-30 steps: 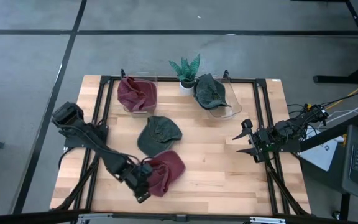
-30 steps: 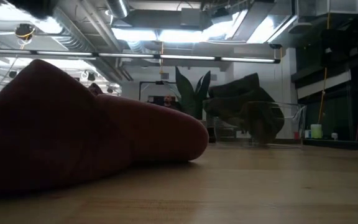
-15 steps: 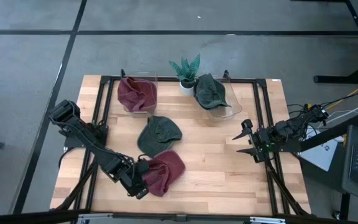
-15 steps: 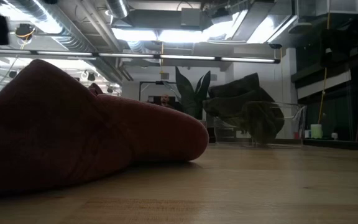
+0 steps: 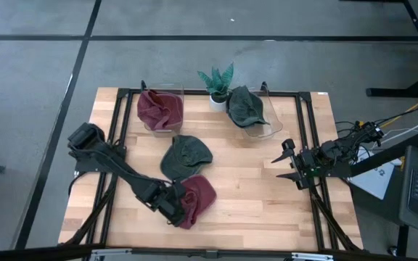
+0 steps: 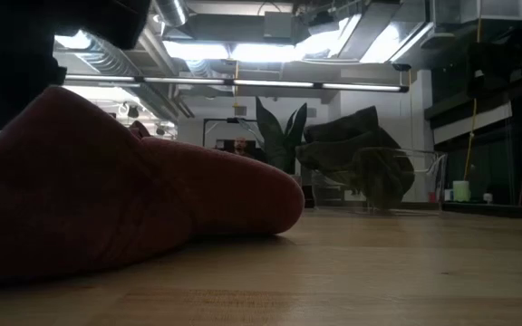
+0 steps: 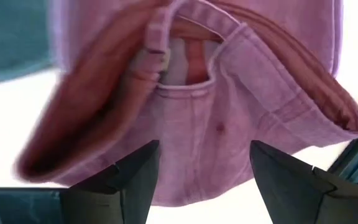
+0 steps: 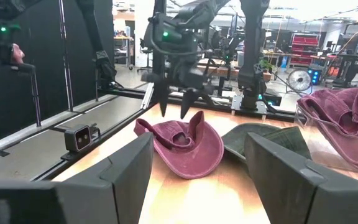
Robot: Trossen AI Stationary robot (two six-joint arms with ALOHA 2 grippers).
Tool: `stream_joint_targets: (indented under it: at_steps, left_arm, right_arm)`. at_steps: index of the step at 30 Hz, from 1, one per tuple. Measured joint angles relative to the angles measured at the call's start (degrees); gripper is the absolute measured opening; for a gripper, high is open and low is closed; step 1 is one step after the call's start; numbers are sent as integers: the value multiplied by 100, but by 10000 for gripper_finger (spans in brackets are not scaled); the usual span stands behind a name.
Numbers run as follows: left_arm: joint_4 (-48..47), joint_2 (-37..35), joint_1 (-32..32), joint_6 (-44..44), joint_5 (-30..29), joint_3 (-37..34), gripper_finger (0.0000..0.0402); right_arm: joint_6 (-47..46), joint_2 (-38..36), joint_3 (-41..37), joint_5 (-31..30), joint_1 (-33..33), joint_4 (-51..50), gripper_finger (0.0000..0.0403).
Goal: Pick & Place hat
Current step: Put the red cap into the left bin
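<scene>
A dark red hat (image 5: 199,194) lies on the wooden table near its front edge, brim down; it fills the left of the low view (image 6: 107,208). My left gripper (image 5: 177,210) hangs open over the hat's left edge, pointing steeply down. In its wrist view the hat's strap opening (image 7: 185,65) lies just beyond the open fingers (image 7: 126,180). The right wrist view shows its fingertips (image 8: 164,111) just above the hat's upturned rim (image 8: 194,121), with a small gap. My right gripper (image 5: 285,163) waits open and level at the table's right side.
A dark green hat (image 5: 184,156) lies flat mid-table, just behind the red one. At the back stand a clear bin (image 5: 160,110) holding another red hat, a small potted plant (image 5: 217,81), and a second clear bin (image 5: 251,109) holding a green hat.
My left gripper has swung toward the table's right, from beside the red hat's left edge to over it, and has tipped to point more steeply down. Its fingers have stayed open. The hat has kept its place.
</scene>
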State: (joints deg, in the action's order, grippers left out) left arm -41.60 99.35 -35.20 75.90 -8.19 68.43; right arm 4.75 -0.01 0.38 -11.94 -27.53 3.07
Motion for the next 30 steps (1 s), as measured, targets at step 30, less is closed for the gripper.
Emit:
stream_joint_targets:
  at_steps: [30]
  left_arm:
    - [-480,1458,13,50,927,520,207]
  right_arm:
    - [0,0,0,0,-2,2,252]
